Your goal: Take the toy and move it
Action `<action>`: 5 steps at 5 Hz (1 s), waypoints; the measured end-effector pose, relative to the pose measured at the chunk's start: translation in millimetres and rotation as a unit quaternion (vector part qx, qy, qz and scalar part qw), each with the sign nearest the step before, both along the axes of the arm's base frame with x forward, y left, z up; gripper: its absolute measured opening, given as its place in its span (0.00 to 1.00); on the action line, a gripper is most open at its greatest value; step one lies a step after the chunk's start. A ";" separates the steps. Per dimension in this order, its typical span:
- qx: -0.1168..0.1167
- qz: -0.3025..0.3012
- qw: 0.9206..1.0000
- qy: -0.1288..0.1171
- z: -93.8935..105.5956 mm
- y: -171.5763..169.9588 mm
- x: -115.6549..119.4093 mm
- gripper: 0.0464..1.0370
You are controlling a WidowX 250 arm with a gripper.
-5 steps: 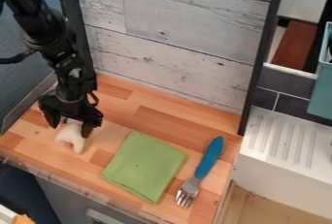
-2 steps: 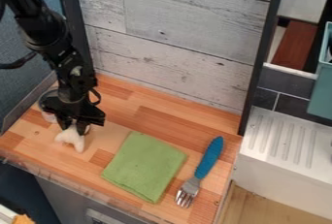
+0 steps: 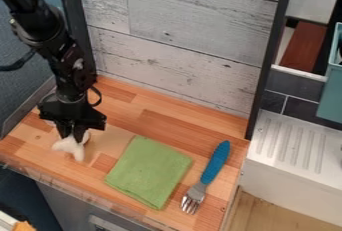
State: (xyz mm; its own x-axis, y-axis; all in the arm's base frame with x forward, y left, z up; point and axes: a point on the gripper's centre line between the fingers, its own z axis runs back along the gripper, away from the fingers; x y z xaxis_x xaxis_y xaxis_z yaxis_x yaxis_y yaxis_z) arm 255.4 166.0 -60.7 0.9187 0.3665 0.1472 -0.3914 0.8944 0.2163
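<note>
Holding something dark [image 3: 340, 51] is the rightmost teal bin [image 3: 328, 100].

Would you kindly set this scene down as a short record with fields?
Counter: wooden
Toy: white, small, under the gripper
Gripper: black, closed on the toy's upper part
Cloth: green, folded, between toy and fork
Fork: blue handle, metal tines toward the counter's front edge
Wall: pale wooden planks behind the counter

A green folded cloth [image 3: 148, 172] lies on the wooden bench [image 3: 175, 126]. At its three o'clock, just beside it, is a fork [image 3: 206, 178], blue handle toward one o'clock, metal tines toward seven. A white ribbed drainboard [image 3: 297, 142] stands at the bench's three o'clock.
</note>
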 end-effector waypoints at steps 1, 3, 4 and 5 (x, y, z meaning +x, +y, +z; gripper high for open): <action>-0.002 0.021 1.000 0.012 9.4 -2.7 -0.8 0.16; -0.019 0.065 0.997 -0.033 46.3 -30.1 18.4 0.11; -0.047 0.114 0.991 -0.058 51.1 -55.6 36.4 0.10; -0.088 0.153 0.979 -0.097 51.2 -82.3 56.5 0.10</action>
